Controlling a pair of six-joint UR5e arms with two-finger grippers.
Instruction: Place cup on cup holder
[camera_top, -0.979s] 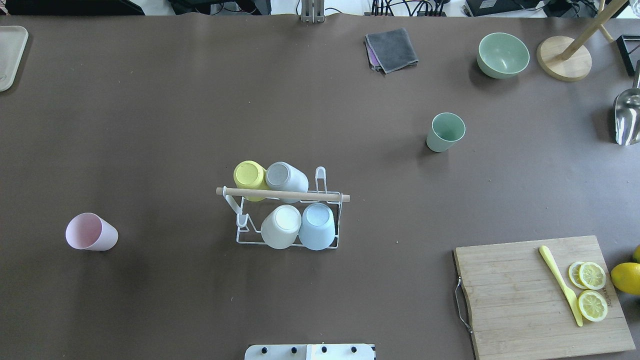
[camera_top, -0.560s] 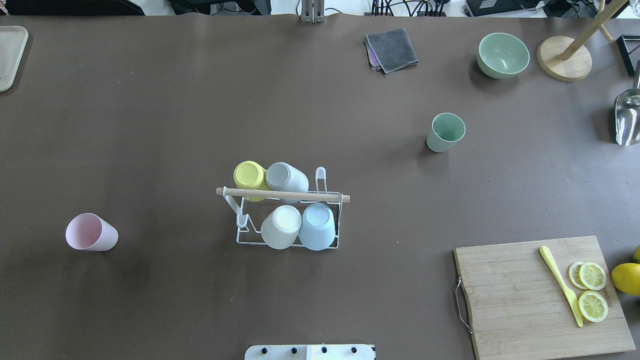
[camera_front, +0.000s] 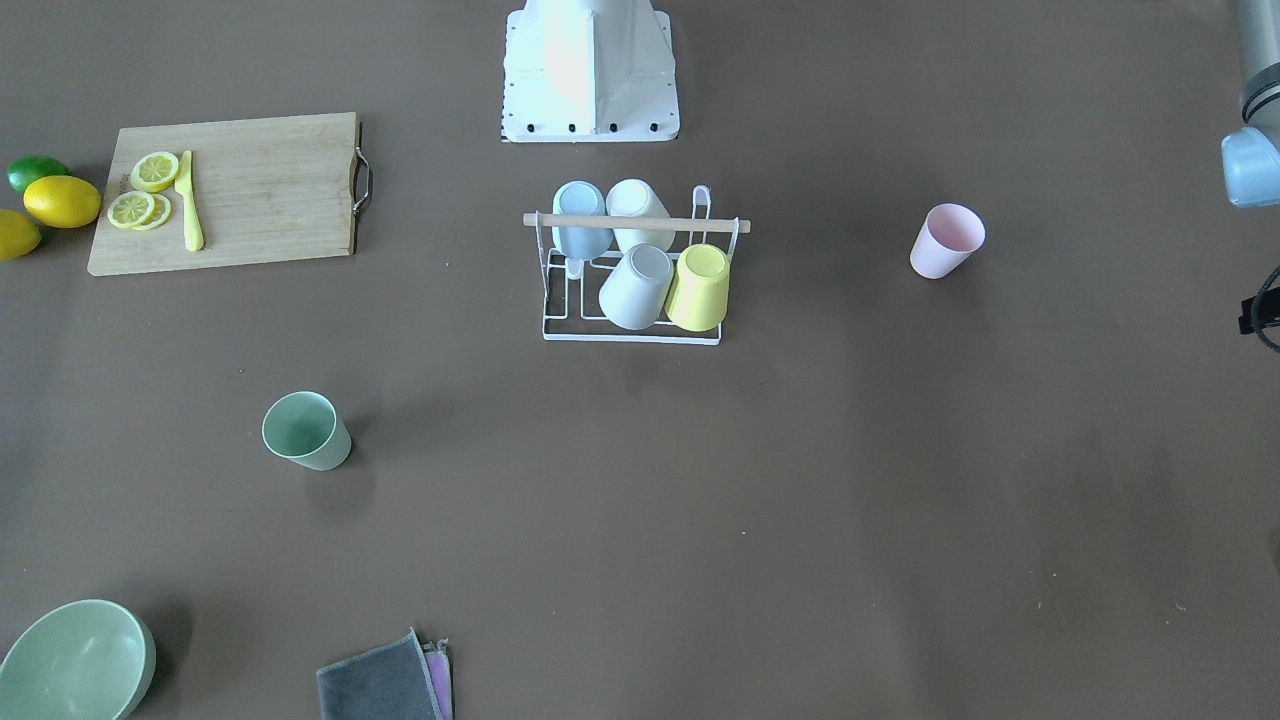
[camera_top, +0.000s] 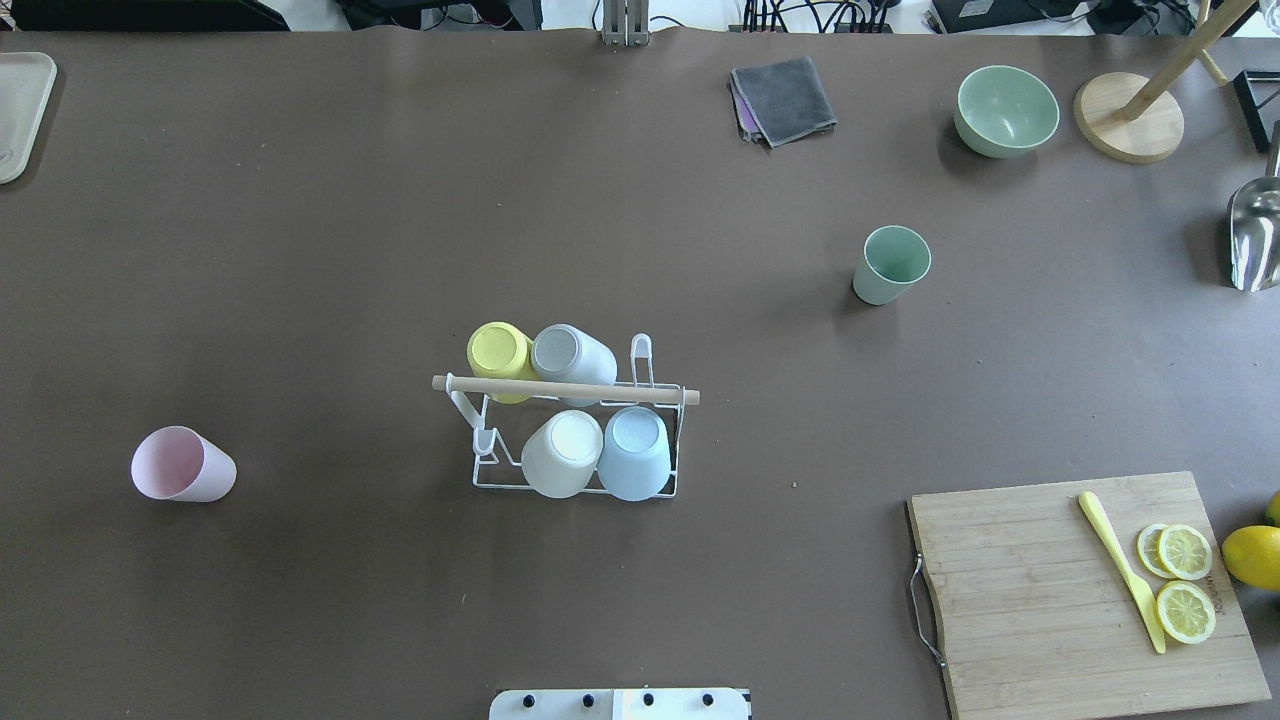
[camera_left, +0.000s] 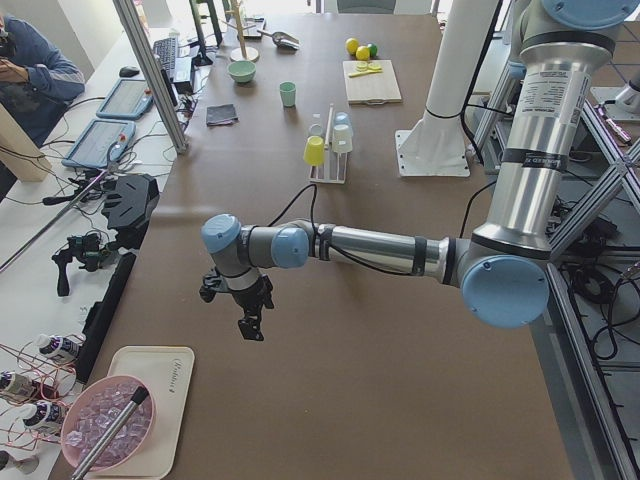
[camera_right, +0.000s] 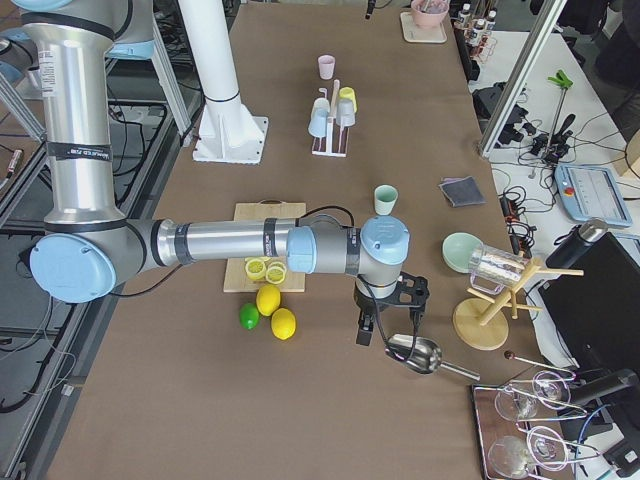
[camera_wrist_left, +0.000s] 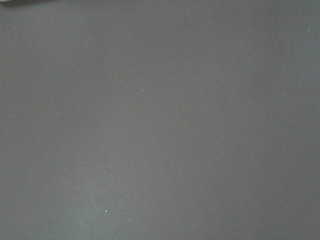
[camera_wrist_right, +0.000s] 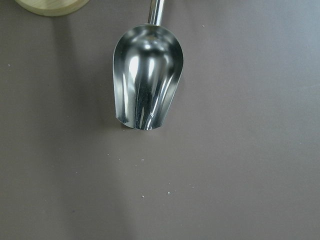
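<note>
The white wire cup holder (camera_top: 565, 389) with a wooden rod stands mid-table and carries a yellow, a grey, a white and a light blue cup upside down; it also shows in the front view (camera_front: 636, 222). A pink cup (camera_top: 183, 464) stands alone to its left, and a green cup (camera_top: 890, 263) stands far right of it. My left gripper (camera_left: 248, 328) hangs over bare table far beyond the pink cup. My right gripper (camera_right: 388, 325) hangs beside a metal scoop (camera_wrist_right: 147, 80). Both are open; neither wrist view shows fingers.
A cutting board (camera_top: 1090, 590) with a yellow knife and lemon slices lies front right, lemons beside it. A green bowl (camera_top: 1005, 110), a folded grey cloth (camera_top: 783, 98) and a wooden stand (camera_top: 1128, 115) sit along the far edge. A tray (camera_top: 18, 110) is far left.
A faint shadow on the table near the pink cup is still there. The cups and the cup holder have not moved.
</note>
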